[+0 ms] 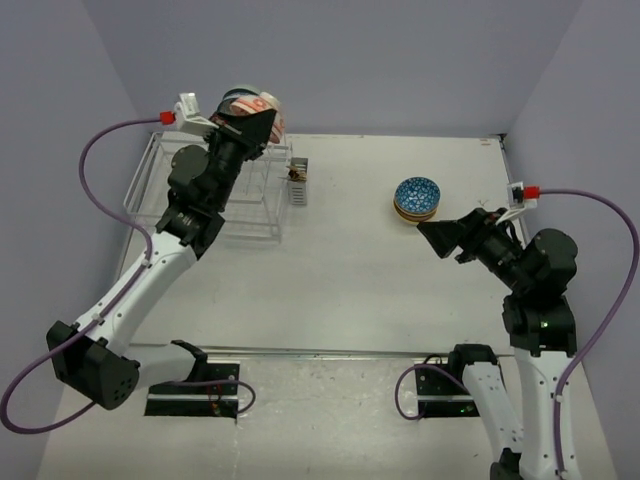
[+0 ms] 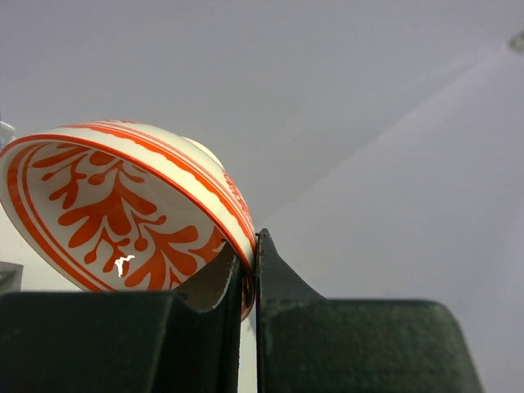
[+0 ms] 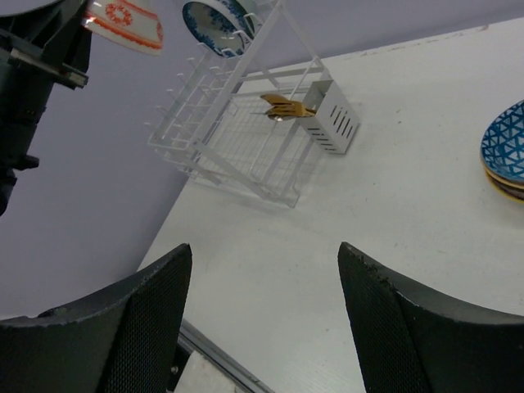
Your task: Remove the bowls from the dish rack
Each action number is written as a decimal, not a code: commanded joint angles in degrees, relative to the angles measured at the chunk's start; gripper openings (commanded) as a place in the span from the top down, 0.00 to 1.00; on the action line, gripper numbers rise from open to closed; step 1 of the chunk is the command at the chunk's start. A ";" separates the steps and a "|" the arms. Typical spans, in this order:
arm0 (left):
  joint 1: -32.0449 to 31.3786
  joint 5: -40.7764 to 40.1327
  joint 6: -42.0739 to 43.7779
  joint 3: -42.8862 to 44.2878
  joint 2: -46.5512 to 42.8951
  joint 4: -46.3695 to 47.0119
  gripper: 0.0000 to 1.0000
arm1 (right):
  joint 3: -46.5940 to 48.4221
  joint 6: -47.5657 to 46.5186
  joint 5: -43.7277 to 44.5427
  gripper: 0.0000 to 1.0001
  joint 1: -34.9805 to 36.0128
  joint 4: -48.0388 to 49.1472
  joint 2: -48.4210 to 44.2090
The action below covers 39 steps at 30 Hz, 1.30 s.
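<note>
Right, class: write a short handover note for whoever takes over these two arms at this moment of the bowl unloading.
Left claw: shut on the rim of the orange-patterned bowl, held up above the dish rack.
Right claw: open, empty, near the stack of bowls.
Done: that stack is out of the rack, a blue one on top.
Left: set the orange bowl down. At least one blue-patterned bowl sits in the rack. The arm hides the rest.

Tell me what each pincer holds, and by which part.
The left pincer grips the white round bowl with orange-red leaf pattern by its rim; the right pincer stands open, holding nothing.
</note>
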 commanded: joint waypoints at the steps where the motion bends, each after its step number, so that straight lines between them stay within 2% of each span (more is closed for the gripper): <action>1: -4.59 8.60 17.09 3.45 -0.58 -2.39 1.00 | 4.90 -1.89 5.39 0.28 -0.02 -3.97 1.35; 3: -10.20 9.85 22.03 3.18 -0.15 -7.20 1.00 | 6.84 -3.56 6.80 0.28 -0.02 -6.52 3.80; 4: -12.32 9.76 27.54 3.27 0.12 -9.15 1.00 | 8.67 -4.26 6.81 0.29 -0.02 -8.89 4.77; 5: -16.51 7.58 29.77 2.92 0.29 -11.17 1.00 | 9.39 -4.88 6.63 0.29 -0.02 -10.04 5.91; 7: -19.53 5.28 33.47 1.87 0.82 -15.83 1.00 | 10.80 -7.07 4.88 0.30 0.16 -12.33 8.90; 9: -22.70 6.15 35.58 -0.33 1.35 -17.86 1.00 | 10.98 -8.48 2.69 0.30 0.42 -13.30 10.75; 11: -26.72 6.42 40.14 -0.34 2.40 -23.64 1.00 | 11.41 -9.88 2.67 0.30 1.91 -14.35 13.82; 12: -28.67 6.16 44.60 -0.33 3.71 -25.06 1.00 | 12.11 -10.59 3.72 0.30 4.87 -15.75 15.14; 14: -34.62 -0.50 47.80 -0.60 5.04 -27.44 1.00 | 13.43 -11.91 7.23 0.31 8.22 -17.69 19.44; 15: -35.97 -1.40 49.99 -1.21 6.52 -29.01 1.00 | 14.74 -13.05 10.47 0.31 11.46 -19.61 22.33; 20: -44.22 -3.94 54.83 -1.39 11.18 -33.15 1.00 | 16.34 -13.32 17.68 0.33 17.29 -21.30 27.53; 25: -47.14 -1.50 60.46 1.85 14.44 -37.28 1.00 | 18.80 -15.86 21.39 0.35 23.27 -26.66 32.20; 32: -47.41 2.81 65.21 6.42 17.69 -43.60 1.00 | 17.31 -17.36 26.75 0.39 30.82 -31.58 37.82; 35: -47.41 2.12 65.91 9.93 19.80 -46.42 1.00 | 17.04 -17.45 28.25 0.46 34.69 -31.76 40.55; 37: -47.49 1.59 66.53 11.70 20.51 -48.27 1.00 | 17.04 -16.93 30.09 0.56 36.28 -31.59 41.95; 39: -47.41 1.85 67.06 13.81 21.12 -49.33 1.00 | 17.30 -16.31 31.67 0.62 36.54 -31.58 42.57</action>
